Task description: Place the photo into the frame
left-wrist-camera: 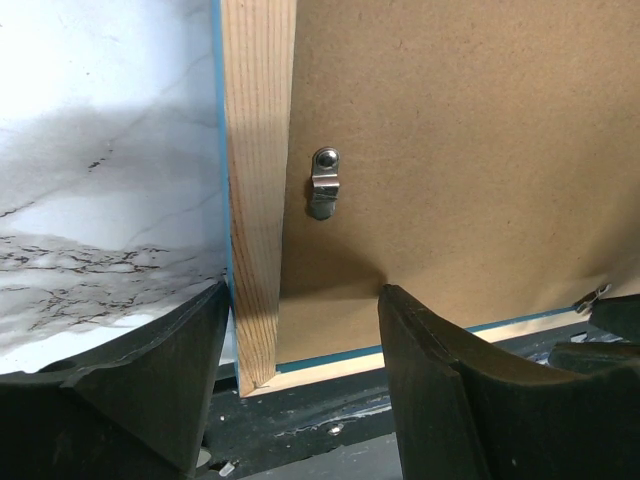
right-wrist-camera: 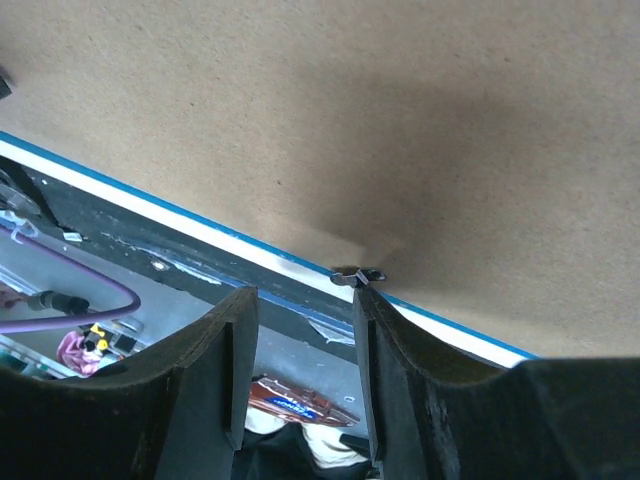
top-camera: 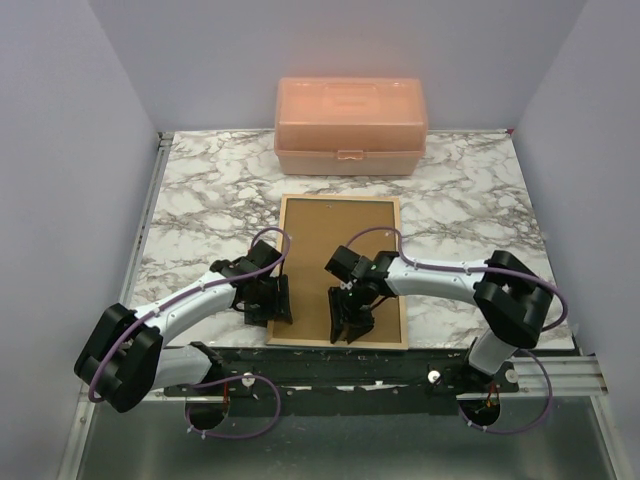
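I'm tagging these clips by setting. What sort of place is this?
Probably a robot test cell, not a home: plain walls box in a marble-patterned table on three sides, and the left arm and right arm are mounted on a metal rail at its near edge.

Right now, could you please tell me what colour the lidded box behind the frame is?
The box is pale orange, seen best in the top view.

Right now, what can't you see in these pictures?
Photo: in no view. Whether it lies under the backing board can't be told.
Frame's glass side: faces down, hidden by the board in every view.
Inside the peach box: top view, lid shut.
Small clip: right wrist view, tiny and blurred beside the right gripper.
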`<action>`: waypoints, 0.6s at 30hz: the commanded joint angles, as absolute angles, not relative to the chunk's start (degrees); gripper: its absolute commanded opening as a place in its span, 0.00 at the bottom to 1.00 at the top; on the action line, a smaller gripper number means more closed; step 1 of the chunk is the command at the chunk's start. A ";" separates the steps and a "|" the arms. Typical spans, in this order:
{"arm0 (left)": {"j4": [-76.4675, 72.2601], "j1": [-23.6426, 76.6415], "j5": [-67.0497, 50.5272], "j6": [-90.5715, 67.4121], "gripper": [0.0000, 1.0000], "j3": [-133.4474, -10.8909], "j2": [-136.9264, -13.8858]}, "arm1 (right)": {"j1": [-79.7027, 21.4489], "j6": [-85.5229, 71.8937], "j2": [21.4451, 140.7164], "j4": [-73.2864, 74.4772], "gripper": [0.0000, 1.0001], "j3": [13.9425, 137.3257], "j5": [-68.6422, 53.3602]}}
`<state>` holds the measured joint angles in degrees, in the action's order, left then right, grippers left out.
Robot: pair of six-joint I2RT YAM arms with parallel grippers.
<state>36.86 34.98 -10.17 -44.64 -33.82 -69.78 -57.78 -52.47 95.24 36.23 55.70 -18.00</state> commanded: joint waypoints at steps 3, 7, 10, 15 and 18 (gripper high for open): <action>35.63 35.16 -11.65 -44.43 0.62 -31.79 -70.66 | -58.66 -51.18 101.27 30.80 0.49 57.41 -13.87; 35.47 35.15 -11.85 -44.22 0.61 -31.68 -70.58 | -58.66 -51.78 101.65 30.37 0.49 59.22 -13.40; 35.40 35.16 -12.19 -44.21 0.62 -32.01 -70.45 | -58.65 -52.12 102.43 31.68 0.49 61.45 -11.79; 36.25 35.16 -11.87 -44.08 0.66 -32.66 -68.94 | -58.16 -51.71 100.33 33.72 0.49 64.41 -8.19; 36.62 35.16 -12.12 -44.28 0.79 -33.18 -67.57 | -56.07 -51.31 98.42 33.79 0.50 65.42 -9.12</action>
